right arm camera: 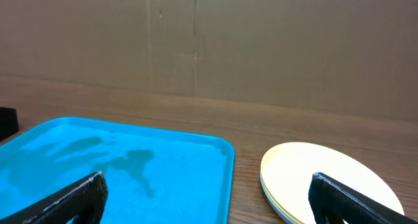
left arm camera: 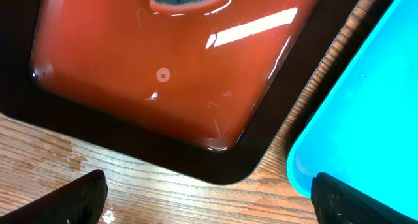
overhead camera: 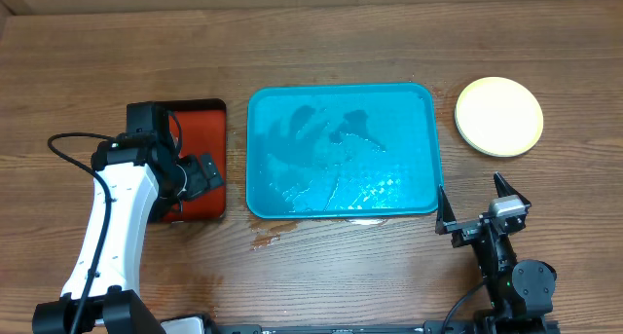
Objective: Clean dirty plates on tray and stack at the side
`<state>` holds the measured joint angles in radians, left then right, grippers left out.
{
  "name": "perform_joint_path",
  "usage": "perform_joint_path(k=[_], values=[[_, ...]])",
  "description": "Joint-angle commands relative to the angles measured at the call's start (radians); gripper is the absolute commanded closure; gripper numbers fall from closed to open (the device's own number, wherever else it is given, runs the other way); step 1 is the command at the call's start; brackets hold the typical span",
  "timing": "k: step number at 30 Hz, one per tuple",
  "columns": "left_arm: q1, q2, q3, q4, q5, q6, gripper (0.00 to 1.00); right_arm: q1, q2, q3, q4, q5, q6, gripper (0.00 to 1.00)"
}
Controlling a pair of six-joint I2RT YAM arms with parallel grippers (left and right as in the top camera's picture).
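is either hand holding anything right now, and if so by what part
Nothing is held. The left hand is open above a corner of the red tray; the right hand is open before the teal tray.

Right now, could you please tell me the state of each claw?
Left claw: open, holding nothing.
Right claw: open, holding nothing.
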<state>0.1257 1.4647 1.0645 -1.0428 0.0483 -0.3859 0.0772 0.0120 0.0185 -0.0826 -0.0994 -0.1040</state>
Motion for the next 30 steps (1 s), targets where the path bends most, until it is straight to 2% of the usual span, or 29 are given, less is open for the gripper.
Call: perform_joint_path(k=[1,5,30], values=[[-0.002,0.005,-0.004,0.001,-0.007,-0.007,0.00,-0.008,-0.009,-0.010,0.002,0.009,0.011,0.00],[-0.002,0.005,-0.004,0.001,-0.007,-0.007,0.00,-0.008,-0.009,-0.010,0.002,0.010,0.056,0.00],[-0.002,0.005,-0.004,0.001,-0.007,-0.007,0.00,-0.008,-0.009,-0.010,0.005,0.013,0.052,0.00]])
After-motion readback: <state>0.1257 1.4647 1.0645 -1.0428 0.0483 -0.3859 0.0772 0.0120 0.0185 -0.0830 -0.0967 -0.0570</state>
